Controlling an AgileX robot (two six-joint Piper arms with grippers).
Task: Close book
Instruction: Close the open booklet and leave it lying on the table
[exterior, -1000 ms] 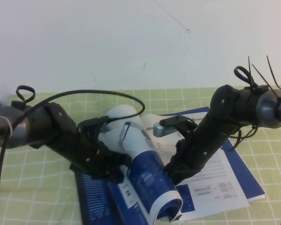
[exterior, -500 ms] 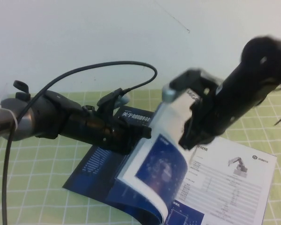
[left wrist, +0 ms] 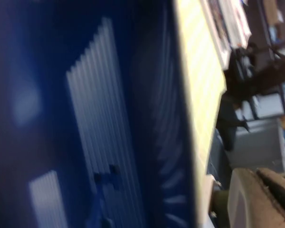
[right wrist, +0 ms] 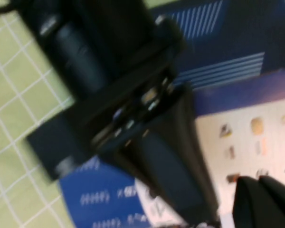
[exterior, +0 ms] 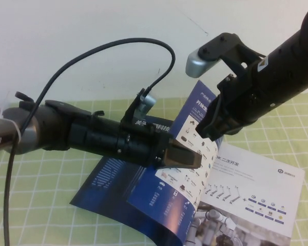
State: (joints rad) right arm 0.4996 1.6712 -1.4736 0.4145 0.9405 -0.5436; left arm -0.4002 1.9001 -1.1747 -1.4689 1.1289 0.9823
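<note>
Contact: left pincer [exterior: 191, 159] pushes at the standing leaf [exterior: 192, 179], right pincer [exterior: 208, 130] just beyond it, lifted higher than a second ago; either grip, cannot tell. Book [exterior: 256, 200] lies open right of centre on the bench [exterior: 41, 195], leaf uncurled and upright now, so the page turn's halfway.

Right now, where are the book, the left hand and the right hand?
book [exterior: 256, 197]: high view, on its flat right page.
left hand [exterior: 191, 158]: high view, at its tip, in front of the raised pages.
right hand [exterior: 206, 130]: high view, at its tip, beside the raised pages' upper part.
</note>
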